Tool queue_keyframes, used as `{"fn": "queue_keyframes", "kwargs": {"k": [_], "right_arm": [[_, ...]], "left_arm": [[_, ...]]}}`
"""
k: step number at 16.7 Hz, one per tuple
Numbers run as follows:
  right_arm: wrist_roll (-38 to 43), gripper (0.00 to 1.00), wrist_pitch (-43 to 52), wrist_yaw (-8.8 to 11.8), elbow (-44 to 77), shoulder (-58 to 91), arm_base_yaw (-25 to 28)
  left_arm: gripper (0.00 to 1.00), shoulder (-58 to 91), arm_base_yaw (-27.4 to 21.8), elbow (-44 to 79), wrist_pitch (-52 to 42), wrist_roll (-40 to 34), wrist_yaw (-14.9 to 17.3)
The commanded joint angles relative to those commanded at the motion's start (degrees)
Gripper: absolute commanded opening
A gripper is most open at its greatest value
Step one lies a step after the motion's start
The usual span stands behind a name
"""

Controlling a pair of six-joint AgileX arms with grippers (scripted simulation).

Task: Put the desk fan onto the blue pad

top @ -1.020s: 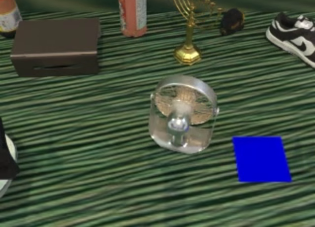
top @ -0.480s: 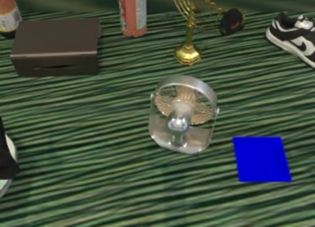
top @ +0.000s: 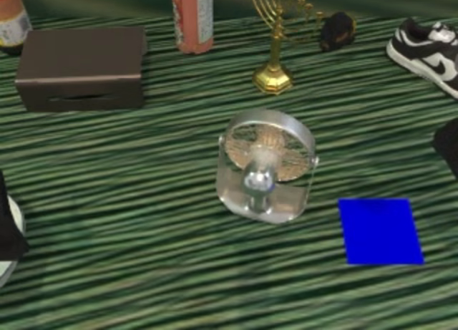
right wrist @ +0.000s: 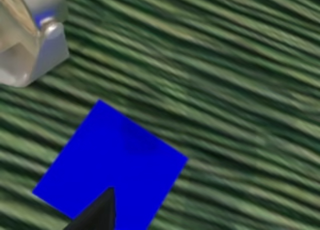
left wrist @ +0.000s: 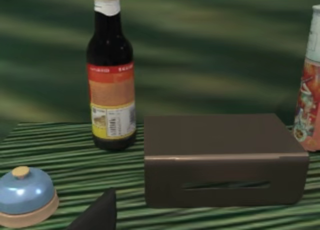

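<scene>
The right gripper has entered at the frame's right edge, grip state unclear, above-right of the blue pad, the desk fan at centre.

The desk fan looks like polished, mirror-bright metal with a tan-gold grille; the blue pad is flat and matt, the table a rough, green streaked weave, the candelabra glossy gold
</scene>
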State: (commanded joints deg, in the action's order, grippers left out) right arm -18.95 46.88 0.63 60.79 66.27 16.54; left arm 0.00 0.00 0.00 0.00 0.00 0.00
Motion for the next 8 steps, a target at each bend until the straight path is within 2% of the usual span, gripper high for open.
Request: {"fn": "queue_keyframes", "kwargs": {"k": [8], "right_arm": [[-11.07, 1.00, 27.47, 1.12, 45.22, 40.86, 10.26]], "left_arm": [[1.00, 0.00, 0.00, 0.00, 0.00, 0.00, 0.00]]}}
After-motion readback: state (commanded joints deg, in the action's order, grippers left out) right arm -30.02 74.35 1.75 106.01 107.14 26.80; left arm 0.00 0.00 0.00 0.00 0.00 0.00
